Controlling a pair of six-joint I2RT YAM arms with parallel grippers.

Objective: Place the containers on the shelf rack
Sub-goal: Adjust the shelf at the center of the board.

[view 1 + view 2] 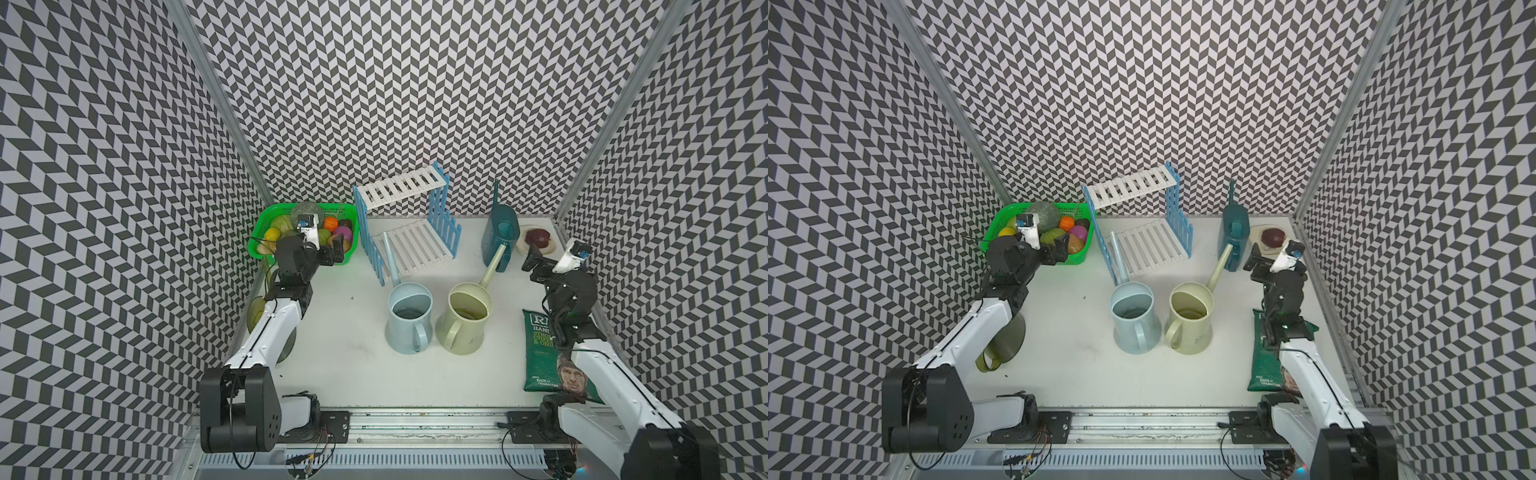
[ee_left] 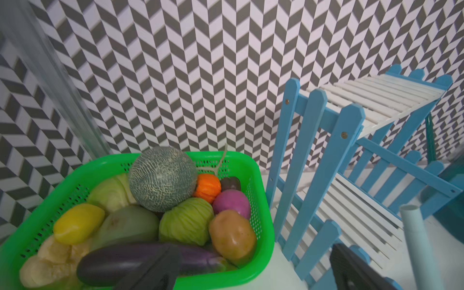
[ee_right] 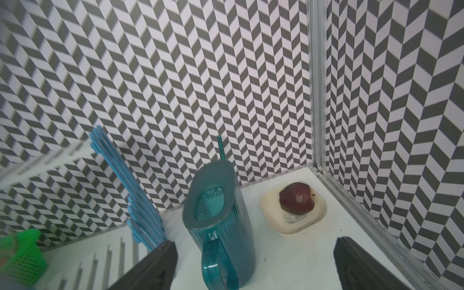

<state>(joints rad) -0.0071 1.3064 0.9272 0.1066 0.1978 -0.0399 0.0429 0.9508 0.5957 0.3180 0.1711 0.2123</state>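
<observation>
Left jaws, right jaws wide, empty; light blue jug (image 1: 405, 334), cream jug (image 1: 459, 334) near shelf rack (image 1: 419, 245)

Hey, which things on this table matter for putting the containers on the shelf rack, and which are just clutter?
For the job: light blue jug, cream jug, dark teal jug, olive-green jug, shelf rack.

Just lying about: green basket of produce, dish with an apple, crisp bag.
</observation>
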